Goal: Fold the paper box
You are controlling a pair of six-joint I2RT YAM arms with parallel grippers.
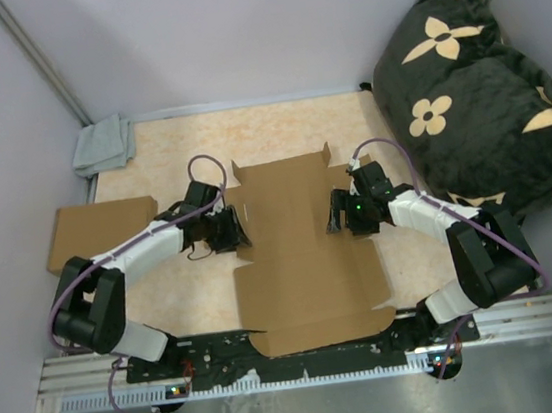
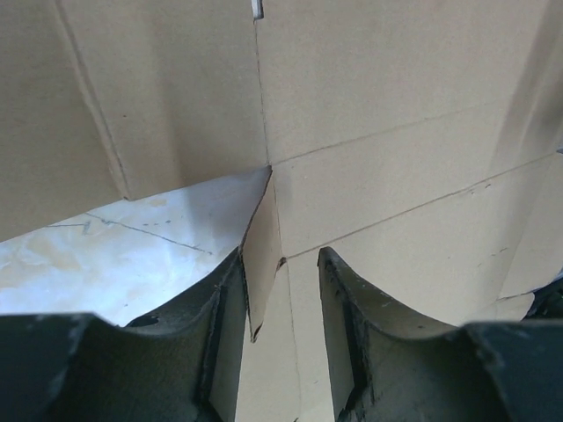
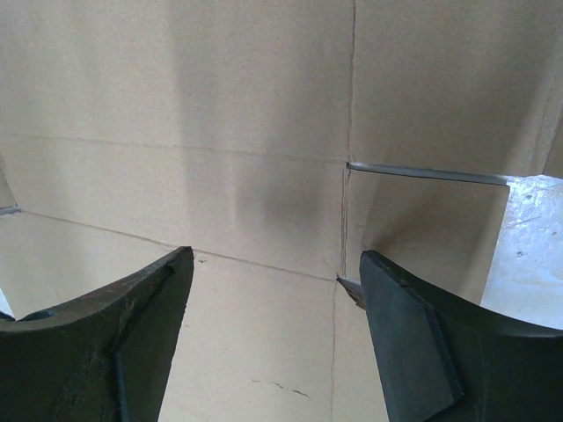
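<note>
A black flowered cushion (image 1: 474,92) crowds the tabletop (image 1: 277,131) at 2 o'clock, the paper box (image 1: 302,254) lies unfolded at centre, flat cardboard (image 1: 97,228) at 9, a grey cloth (image 1: 104,145) at 11, while the left gripper (image 1: 237,229), part-open, straddles the box's 9 o'clock flap and the right gripper (image 1: 335,211) gapes empty at 3.

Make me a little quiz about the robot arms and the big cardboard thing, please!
1. True or false: the paper box is already folded up.
2. What sits at the far left corner? A) grey cloth B) red cup C) toy ball
3. Fill in: the left tool and right tool are at the box's sides, and both are ____ (open or shut).

Key: 1 false, it lies flat. 2 A. 3 open.
</note>
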